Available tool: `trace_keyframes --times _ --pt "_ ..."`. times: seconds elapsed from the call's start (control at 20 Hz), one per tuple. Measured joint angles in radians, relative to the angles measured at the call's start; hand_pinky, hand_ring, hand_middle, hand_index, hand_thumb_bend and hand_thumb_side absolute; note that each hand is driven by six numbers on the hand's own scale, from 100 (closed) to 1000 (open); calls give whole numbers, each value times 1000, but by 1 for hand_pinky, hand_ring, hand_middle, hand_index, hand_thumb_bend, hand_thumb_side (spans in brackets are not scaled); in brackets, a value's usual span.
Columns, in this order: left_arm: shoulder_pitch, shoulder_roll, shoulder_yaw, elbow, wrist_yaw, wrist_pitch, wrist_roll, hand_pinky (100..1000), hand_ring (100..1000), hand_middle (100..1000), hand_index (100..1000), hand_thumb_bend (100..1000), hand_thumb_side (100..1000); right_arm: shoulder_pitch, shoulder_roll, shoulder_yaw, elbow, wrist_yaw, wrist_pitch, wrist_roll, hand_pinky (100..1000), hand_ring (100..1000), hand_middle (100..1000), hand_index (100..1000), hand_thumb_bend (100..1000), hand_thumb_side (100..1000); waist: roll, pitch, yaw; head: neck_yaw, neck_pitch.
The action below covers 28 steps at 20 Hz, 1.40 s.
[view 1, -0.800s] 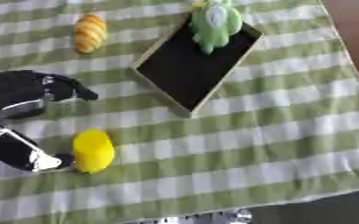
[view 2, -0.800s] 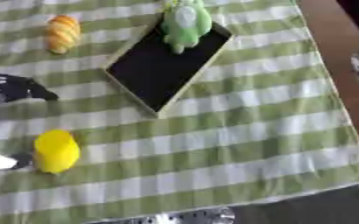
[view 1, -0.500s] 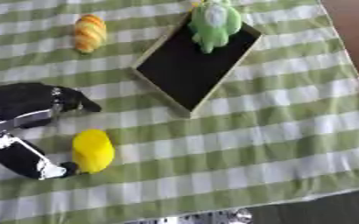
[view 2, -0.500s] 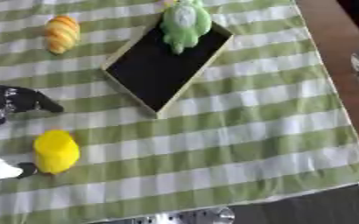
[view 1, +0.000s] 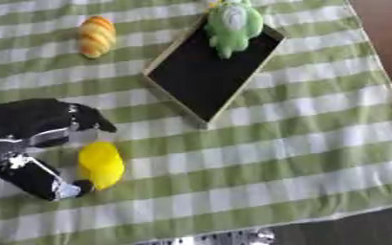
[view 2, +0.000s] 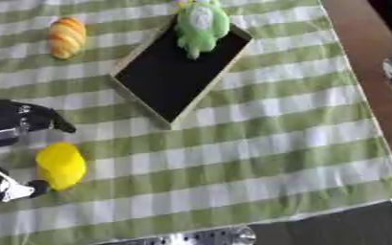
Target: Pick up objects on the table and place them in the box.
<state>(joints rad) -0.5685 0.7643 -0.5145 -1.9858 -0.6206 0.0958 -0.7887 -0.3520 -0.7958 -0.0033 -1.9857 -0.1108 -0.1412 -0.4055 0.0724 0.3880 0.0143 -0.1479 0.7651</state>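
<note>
The robot's left hand (view 1: 34,143) sits at the left side of the bench (view 1: 316,143), which is covered in a green-and-white checked cloth. Its fingers reach out above a yellow lemon-like object (view 1: 100,164) while the thumb comes round below, its tip touching or nearly touching the object's lower edge. The hand is spread wide around the object rather than closed on it, a stance that looks like the set-up for a pinch from two sides. The object lies on the cloth, well apart from the box (view 1: 212,72), a shallow wooden tray with a black floor lying askew toward the far side. A green plush frog (view 1: 233,21) already rests across the box's far end, leaving the near part free. A bread roll (view 1: 96,36) waits on the cloth left of the box. The right hand shows only in part, at the right edge of the right eye view.
</note>
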Motion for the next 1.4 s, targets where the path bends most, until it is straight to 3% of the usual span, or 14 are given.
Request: trace_keyframes --times 0.5,0.8,1.1,1.4 --pt "0 -8 -14 10 -68 -4 -42 857 841 807 923 420 232 0 0 0 0 -1 -2 -2 914 850 714 800 100 605 0 0 -1 1 0" --pt "-1 -9 -24 34 -111 -22 -58 851 836 799 917 380 100 0 4 0 0 -2 -2 -2 915 850 712 800 100 606 0 0 -2 1 0" --pt "-6 -26 -37 62 -122 -30 -59 831 806 762 883 273 100 0 8 -1 0 -5 -3 -3 915 849 711 800 100 607 0 0 -6 2 0" --pt "-6 -26 -37 30 -101 -27 -51 816 781 733 839 104 175 3 8 -2 0 -5 1 -10 915 849 710 800 100 607 0 0 -6 2 0"
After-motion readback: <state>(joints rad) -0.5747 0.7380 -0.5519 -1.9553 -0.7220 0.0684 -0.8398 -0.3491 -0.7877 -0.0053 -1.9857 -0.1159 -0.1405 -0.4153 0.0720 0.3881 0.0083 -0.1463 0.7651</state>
